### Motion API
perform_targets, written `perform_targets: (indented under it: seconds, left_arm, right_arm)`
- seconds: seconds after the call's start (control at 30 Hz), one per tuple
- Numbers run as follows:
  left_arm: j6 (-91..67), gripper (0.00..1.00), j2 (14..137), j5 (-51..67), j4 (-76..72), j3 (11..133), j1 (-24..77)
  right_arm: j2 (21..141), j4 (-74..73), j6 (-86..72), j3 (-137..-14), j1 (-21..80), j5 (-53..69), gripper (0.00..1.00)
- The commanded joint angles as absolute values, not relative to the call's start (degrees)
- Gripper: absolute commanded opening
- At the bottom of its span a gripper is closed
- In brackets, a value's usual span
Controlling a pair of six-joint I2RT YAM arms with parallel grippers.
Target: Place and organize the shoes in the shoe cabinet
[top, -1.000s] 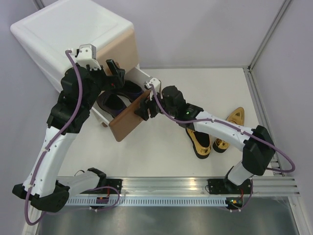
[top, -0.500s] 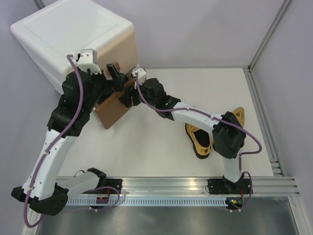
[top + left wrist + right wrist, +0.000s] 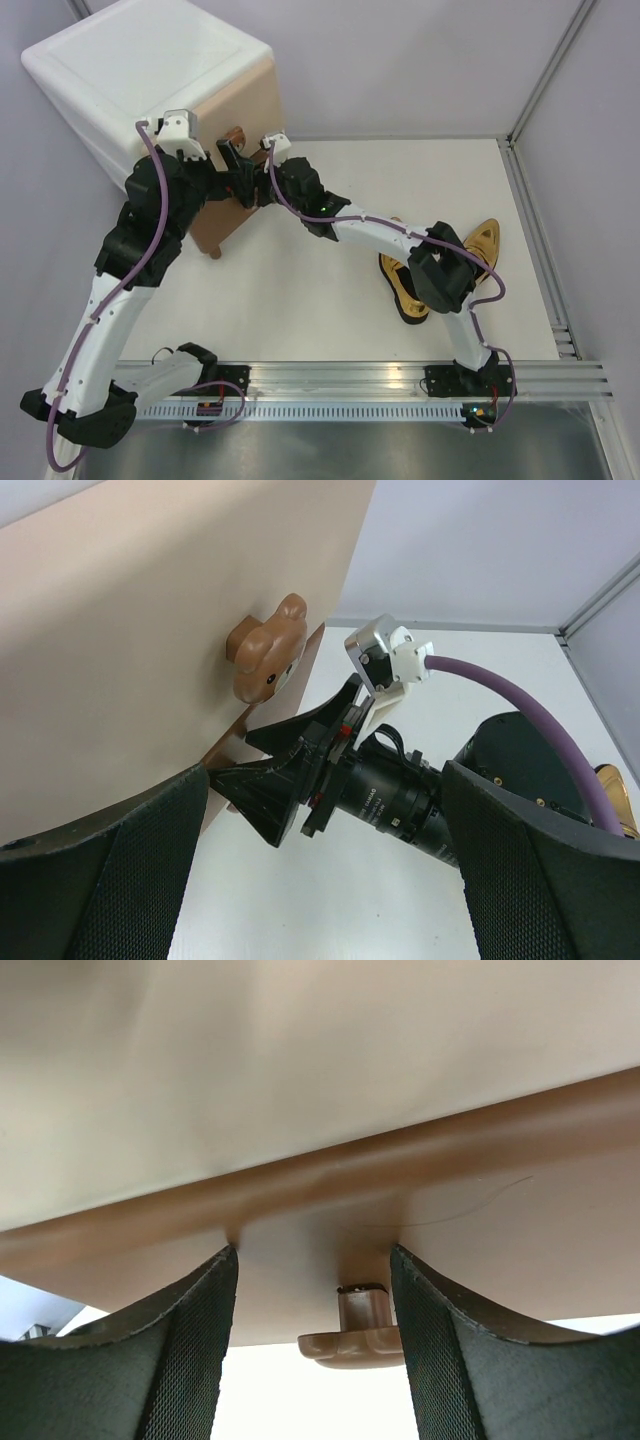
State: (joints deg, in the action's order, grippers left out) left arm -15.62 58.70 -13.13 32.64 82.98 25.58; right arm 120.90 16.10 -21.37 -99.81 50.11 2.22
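Observation:
The white shoe cabinet (image 3: pixel 140 60) stands at the far left. Its brown lower drawer (image 3: pixel 215 226) is pushed in and looks shut. The purple shoes are hidden. My right gripper (image 3: pixel 250 187) is open, with its fingertips (image 3: pixel 200 1300) against the brown drawer front (image 3: pixel 500 1230). The drawer's knob (image 3: pixel 365 1332) sits loose between them. My left gripper (image 3: pixel 233 152) is open and empty, hovering by the beige upper drawer (image 3: pixel 150 610) and its bear knob (image 3: pixel 268 658). Two gold shoes (image 3: pixel 405 287) (image 3: pixel 482 243) lie on the table at the right.
The right arm stretches across the table from its base to the cabinet, passing over the gold shoes. A grey wall runs behind, and a metal rail (image 3: pixel 540 140) edges the table on the right. The aluminium base rail (image 3: pixel 350 385) lies at the near edge.
The brown drawer stood open with the purple shoes inside. My right gripper has pushed it in toward the cabinet, and the shoes are now out of sight. The left gripper stayed by the upper drawer.

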Motion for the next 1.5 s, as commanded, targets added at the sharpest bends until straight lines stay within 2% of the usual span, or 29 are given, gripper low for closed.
perform_targets:
  seconds: [0.0,0.23,0.5,0.83,1.03,1.47]
  left_arm:
    - [-14.85,1.0,57.66,-11.78,30.85,82.35,25.75]
    - [-14.06,1.0,57.57,-10.9,30.76,82.09,25.84]
    - [-10.02,1.0,60.03,-10.55,30.76,85.69,25.84]
    - [-9.66,1.0,67.4,-10.98,36.9,95.35,25.84]
    - [-8.79,1.0,72.68,-11.33,41.48,102.65,25.75]
    - [-2.81,0.98,80.24,-19.16,47.99,110.83,25.75]
  right_arm:
    - [122.96,22.06,-22.68,-104.14,50.1,0.35,0.67]
    - [122.26,21.88,-22.24,-103.54,50.1,0.35,0.67]
    - [110.23,19.78,-19.6,-93.27,49.75,-0.95,0.76]
    - [92.31,-1.81,-17.67,-83.41,44.13,-5.01,0.98]
    - [85.62,-11.85,-18.89,-79.72,38.95,-5.89,0.98]
    - [81.21,-12.83,-18.63,-74.88,35.77,-5.54,0.98]
